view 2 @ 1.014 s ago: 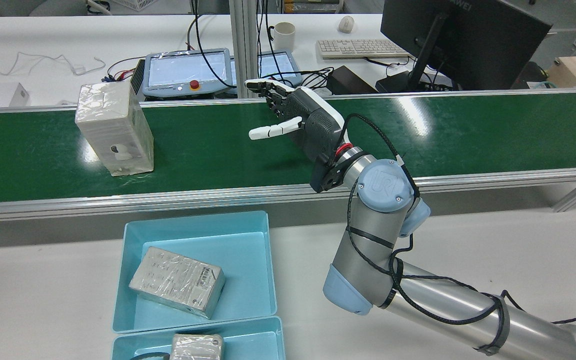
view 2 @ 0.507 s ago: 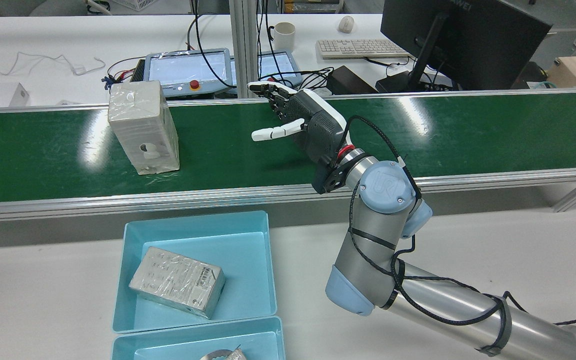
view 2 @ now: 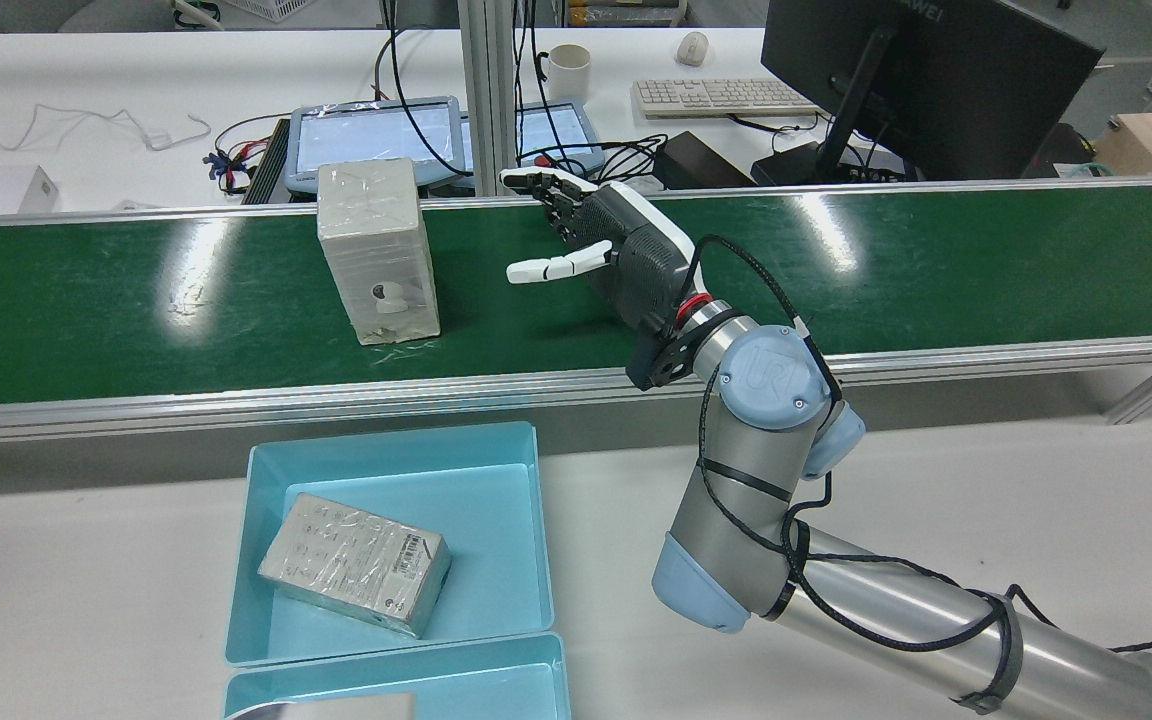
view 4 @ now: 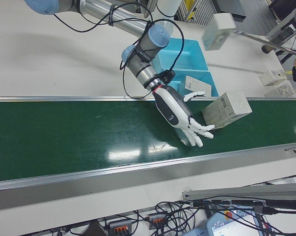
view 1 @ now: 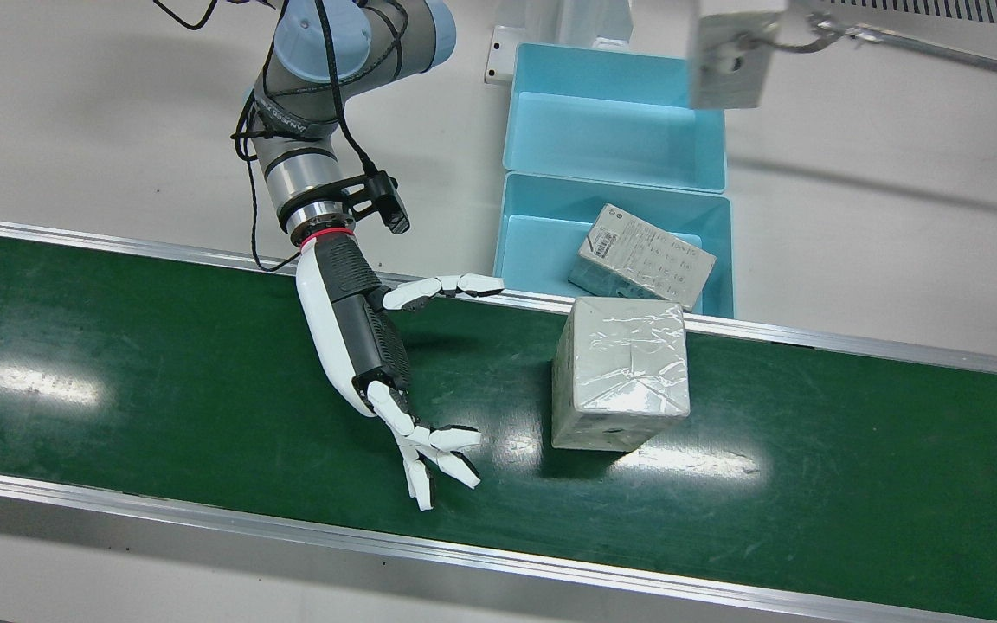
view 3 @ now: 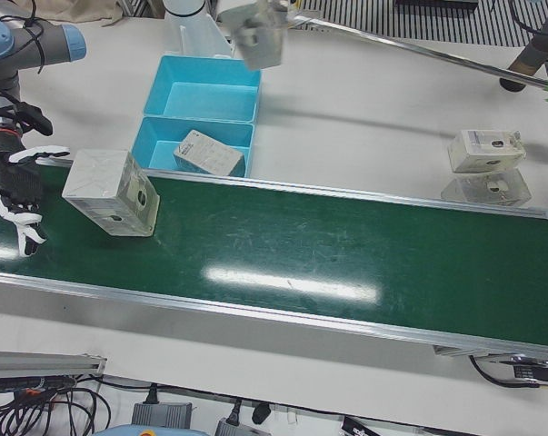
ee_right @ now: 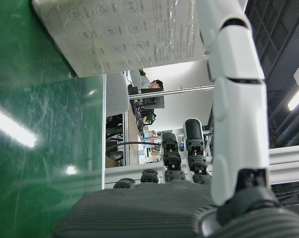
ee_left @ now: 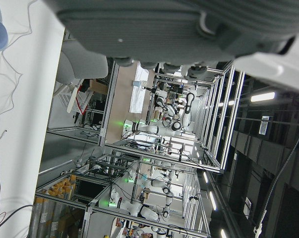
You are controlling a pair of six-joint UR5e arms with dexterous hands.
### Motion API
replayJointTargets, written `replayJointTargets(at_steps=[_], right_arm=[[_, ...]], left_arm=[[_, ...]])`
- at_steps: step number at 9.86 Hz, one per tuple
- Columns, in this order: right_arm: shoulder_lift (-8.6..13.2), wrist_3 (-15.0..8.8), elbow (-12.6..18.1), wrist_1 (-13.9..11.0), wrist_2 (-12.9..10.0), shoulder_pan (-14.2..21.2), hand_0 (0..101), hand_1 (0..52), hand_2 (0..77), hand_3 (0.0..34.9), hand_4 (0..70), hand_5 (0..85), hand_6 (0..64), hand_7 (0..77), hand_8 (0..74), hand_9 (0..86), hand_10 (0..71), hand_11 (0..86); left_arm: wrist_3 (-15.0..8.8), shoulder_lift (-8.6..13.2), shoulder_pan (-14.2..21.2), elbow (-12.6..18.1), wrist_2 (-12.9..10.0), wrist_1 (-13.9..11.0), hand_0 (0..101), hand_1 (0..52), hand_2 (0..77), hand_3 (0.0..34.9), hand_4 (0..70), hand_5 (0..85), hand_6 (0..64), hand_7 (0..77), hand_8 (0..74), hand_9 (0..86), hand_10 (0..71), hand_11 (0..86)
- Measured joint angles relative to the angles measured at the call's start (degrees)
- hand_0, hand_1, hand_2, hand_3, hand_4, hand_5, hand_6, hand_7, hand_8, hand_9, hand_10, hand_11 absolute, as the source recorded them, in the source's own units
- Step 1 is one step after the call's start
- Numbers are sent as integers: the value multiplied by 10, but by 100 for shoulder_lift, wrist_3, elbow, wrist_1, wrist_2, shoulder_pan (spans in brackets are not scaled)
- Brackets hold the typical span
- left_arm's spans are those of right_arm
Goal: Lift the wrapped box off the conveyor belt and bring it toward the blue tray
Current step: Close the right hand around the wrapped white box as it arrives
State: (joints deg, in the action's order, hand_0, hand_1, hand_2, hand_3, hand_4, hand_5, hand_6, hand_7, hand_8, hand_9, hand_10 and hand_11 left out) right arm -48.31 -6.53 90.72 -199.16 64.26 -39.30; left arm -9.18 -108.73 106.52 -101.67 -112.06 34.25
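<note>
Right hand (view 1: 360, 346) hangs low over the green conveyor belt (view 1: 161, 381), spread wide & holding nothing: thumb pointing toward the wrapped box (view 1: 620, 372), other fingers (view 1: 434, 454) fanned toward the belt's far edge. Palm faces the box, w/ a clear gap of bare belt between them; not touching.

Box stands upright on the belt in shiny plastic wrap, near the rail on the robot's side. Just past that rail, on the white worktop (view 2: 936, 500), sits the blue tray (view 2: 266, 560), already holding another wrapped box (view 2: 356, 565). A second blue tray (view 1: 611, 130) adjoins it.

Left hand: its camera shows only the hand's dark underside & room background; the hand is spread open. It's off the belt & not part of this step.

Doing this step well, as judged from here:
- Keep the fingers wide until the box sits fully between thumb & fingers.
- Close on the two broad faces at about mid-height; a tall box gripped too high or low could tip.
- Wrap looks slick, so squeeze firmly & evenly before lifting.
- If the belt is carrying the box, time the closing to its arrival rather than chasing it.
- Lift straight up to clear the rail, then swing toward the tray.
</note>
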Motion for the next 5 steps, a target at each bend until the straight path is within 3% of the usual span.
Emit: replayJointTargets(at_steps=[5], right_arm=[[0,-11,-28,0,-1,41,497,169,147,0,125,278,65,76,5,33,0,11]], left_arm=[[0,0,0,0,0,0,0,0,5,0,0,11,5,5,5,0,5,5]])
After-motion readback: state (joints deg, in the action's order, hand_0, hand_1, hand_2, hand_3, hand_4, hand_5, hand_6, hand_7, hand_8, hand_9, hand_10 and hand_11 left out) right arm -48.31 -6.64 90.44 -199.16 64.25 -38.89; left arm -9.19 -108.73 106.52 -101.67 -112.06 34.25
